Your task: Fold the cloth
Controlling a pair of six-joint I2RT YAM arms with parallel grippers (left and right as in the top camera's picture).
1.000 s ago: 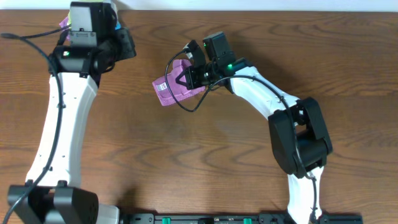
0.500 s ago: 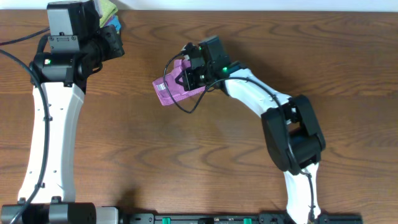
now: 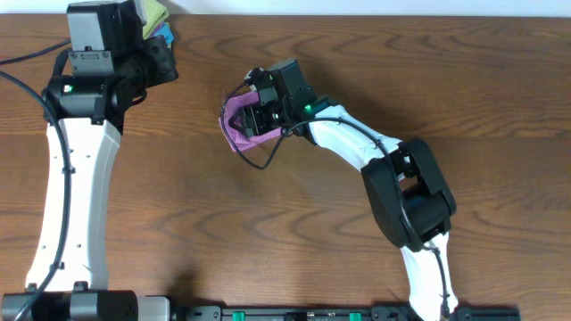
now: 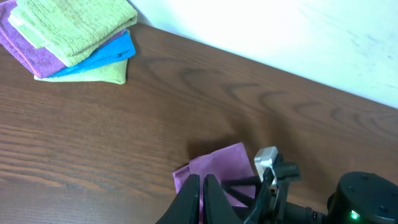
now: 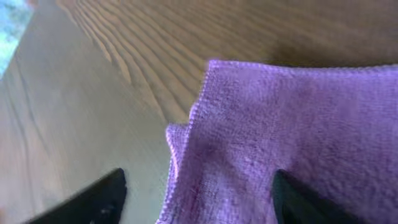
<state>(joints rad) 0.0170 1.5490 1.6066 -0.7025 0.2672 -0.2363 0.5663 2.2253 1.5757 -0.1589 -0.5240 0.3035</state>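
Right wrist view shows the cloth [image 5: 280,124] close up: a lilac microfibre piece with a stitched hem, lying in soft layers on the table [image 5: 93,74], one corner curling at its left edge. It looks light, limp and slightly grippy, so it will probably sag wherever it is unsupported, and the layers may slide apart if only the top one is pinched. The right gripper [image 5: 196,190] hangs just over it with its jaws spread wide, one finger beyond the fabric's edge and one above the fabric, holding nothing. The best hold looks like the hemmed corner or edge, taking every layer at once. From the left wrist view, the left gripper [image 4: 204,190] is closed and empty. The cloth lies mid-table, well apart from the stack of folded cloths [image 4: 74,37].
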